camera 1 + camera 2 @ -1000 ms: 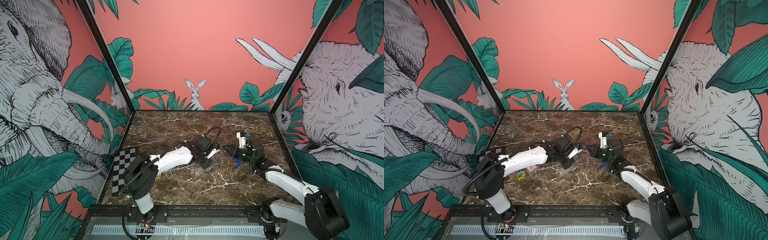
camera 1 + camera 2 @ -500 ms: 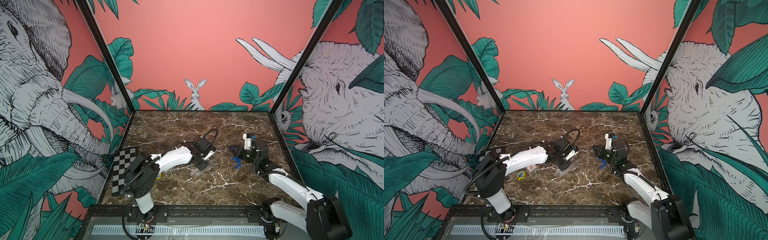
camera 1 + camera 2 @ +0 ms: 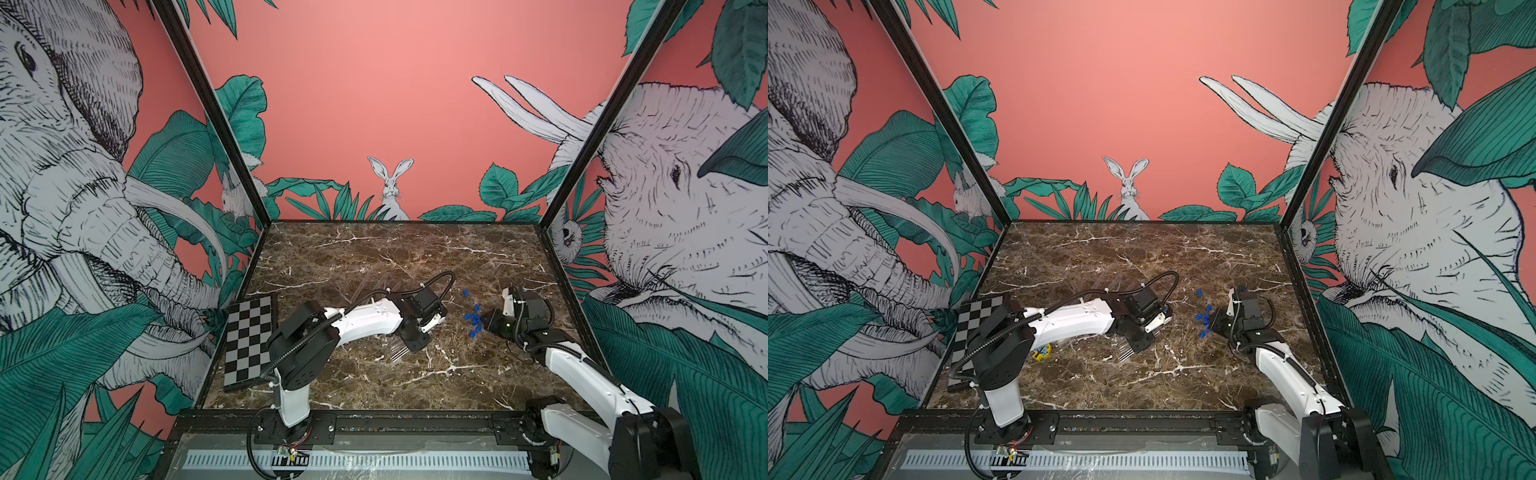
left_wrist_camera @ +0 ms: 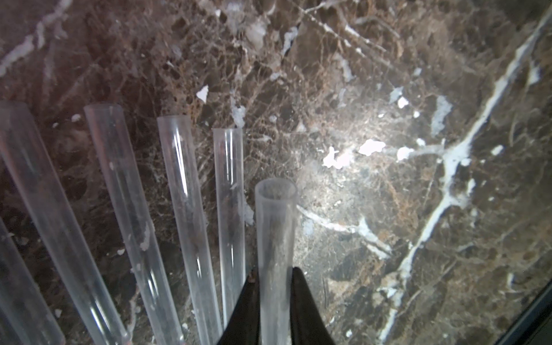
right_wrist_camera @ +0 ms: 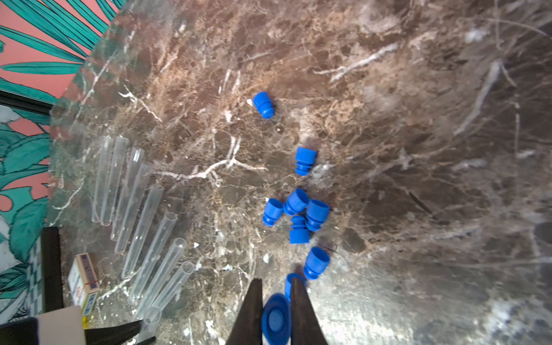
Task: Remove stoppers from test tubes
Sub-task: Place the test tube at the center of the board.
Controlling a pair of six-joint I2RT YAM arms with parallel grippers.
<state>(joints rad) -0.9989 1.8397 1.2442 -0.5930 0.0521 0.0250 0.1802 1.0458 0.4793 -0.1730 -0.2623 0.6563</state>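
Left gripper: narrow; its two black fingers press on either side of a clear tube; in both top views it sits low over the marble table, near the middle.
Held tube: clamped between the left fingers and running straight out ahead of them; its round mouth is open at the far end.
Lying tubes: several clear tubes fanned flat on the marble just beside the held tube, all on one side of the left gripper; their open mouths point the same way as the gripper; the right wrist view shows them as a slanted row.
Right gripper: narrow; it pinches one blue stopper at its tips; in a top view it faces the left gripper across a gap.
Held stopper: squeezed between the two dark fingers, with one round end turned toward the wrist camera.
Loose stoppers: on the marble just ahead of the right gripper's tips; four bunched and touching; one near the tips and another partly hidden behind a finger; two farther ahead, each apart; in a top view they are blue specks between the grippers, nearer the right one.
Checkerboard: flat at the table's edge, well apart from the left gripper.
Small box: beside the lying tubes' far ends, well away from the right gripper.
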